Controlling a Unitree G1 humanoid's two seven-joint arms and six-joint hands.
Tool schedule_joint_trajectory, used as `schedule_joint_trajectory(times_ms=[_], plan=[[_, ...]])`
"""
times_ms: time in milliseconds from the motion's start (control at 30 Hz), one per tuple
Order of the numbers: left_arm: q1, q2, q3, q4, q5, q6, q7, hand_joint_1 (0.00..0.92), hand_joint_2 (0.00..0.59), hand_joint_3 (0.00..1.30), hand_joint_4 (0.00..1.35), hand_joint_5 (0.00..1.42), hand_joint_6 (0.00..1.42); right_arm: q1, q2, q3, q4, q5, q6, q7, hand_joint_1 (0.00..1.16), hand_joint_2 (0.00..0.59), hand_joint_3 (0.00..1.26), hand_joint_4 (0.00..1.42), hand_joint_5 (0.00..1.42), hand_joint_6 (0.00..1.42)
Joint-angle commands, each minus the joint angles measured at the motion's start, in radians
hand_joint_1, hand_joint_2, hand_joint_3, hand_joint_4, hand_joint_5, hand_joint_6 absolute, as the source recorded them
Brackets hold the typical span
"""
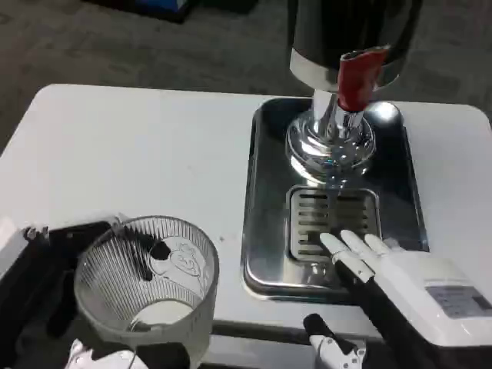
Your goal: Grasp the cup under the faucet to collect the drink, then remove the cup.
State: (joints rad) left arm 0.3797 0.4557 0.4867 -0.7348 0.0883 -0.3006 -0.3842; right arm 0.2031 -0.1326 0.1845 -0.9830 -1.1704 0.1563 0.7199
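Observation:
A clear ribbed cup with a cartoon print stands out at the lower left, off the tray. My left hand wraps around it, with dark fingers showing through the glass. The chrome drink dispenser with a red tap handle stands at the top right. Its faucet sits above the slotted grille. My right hand hovers above the tray's near edge, fingers stretched out over the grille and holding nothing.
The steel drip tray lies on the right half of the white table. The dispenser's round base takes up its far end. Dark floor lies beyond the table's far edge.

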Motion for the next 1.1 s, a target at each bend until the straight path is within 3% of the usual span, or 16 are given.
schedule_joint_trajectory(times_ms=[33,633,900,1100], plan=[[-0.002,0.009,-0.009,0.008,-0.007,-0.003,-0.005,0.520,0.026,0.89,1.07,1.33,1.42,0.014,-0.003,-0.010,-0.014,0.009,-0.015,0.013,0.33,0.484,0.04,0.00,0.00,0.00],[-0.035,0.021,-0.023,0.043,-0.008,0.002,-0.008,0.520,0.026,0.89,1.07,1.33,1.42,-0.006,0.012,-0.004,0.005,-0.017,-0.027,0.016,0.34,0.492,0.04,0.00,0.00,0.00],[-0.111,0.021,-0.078,0.103,0.032,0.017,0.010,0.515,0.027,0.89,1.07,1.33,1.42,-0.009,0.022,-0.032,0.004,-0.013,-0.008,0.022,0.34,0.493,0.04,0.00,0.00,0.00],[-0.234,0.023,-0.125,0.202,0.098,0.028,0.042,0.512,0.029,0.89,1.07,1.33,1.42,-0.007,0.021,-0.064,-0.006,0.003,0.004,0.023,0.34,0.493,0.04,0.00,0.00,0.00]])
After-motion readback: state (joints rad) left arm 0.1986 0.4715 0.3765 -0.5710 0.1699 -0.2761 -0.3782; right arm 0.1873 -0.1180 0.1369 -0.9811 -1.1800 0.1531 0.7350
